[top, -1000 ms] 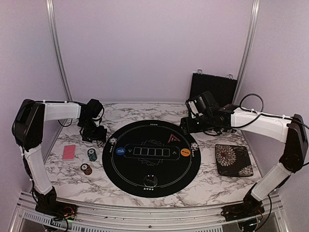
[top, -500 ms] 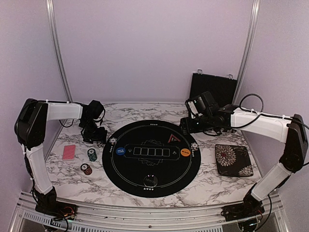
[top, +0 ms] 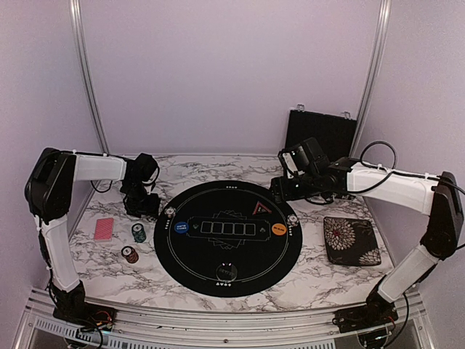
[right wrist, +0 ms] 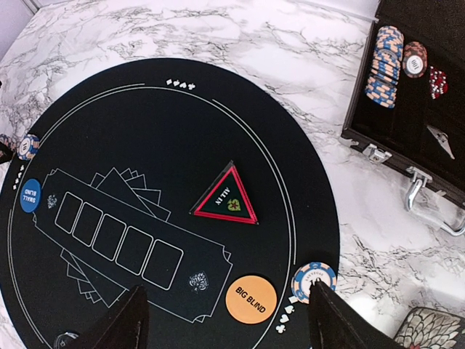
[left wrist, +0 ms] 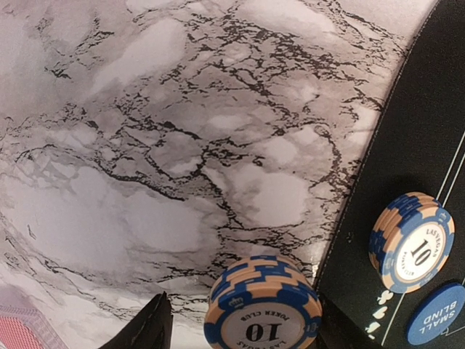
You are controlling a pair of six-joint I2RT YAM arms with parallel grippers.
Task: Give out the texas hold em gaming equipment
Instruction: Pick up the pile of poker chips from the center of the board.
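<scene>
Two stacks of blue chips show in the left wrist view. The first stack (left wrist: 412, 241) lies on the black mat (left wrist: 407, 131), near the small blind button (left wrist: 439, 313). The second stack (left wrist: 261, 309) stands on the marble table (left wrist: 145, 145), just at the edge of the mat.

The left gripper (left wrist: 243, 320) is low around this second stack, with one finger on each side. A strip of marble shows between one finger and the chips, so I judge that the jaws are not clamped on it. The right gripper (right wrist: 227, 298) hangs over the mat with its fingers wide apart and holds nothing.

I expect the chips to be stiff, rather dense and smooth on their faces, so the upper chips of a loose stack can slide off. The hold should be on the striped rims, across the full width, and low enough to press every chip.
</scene>
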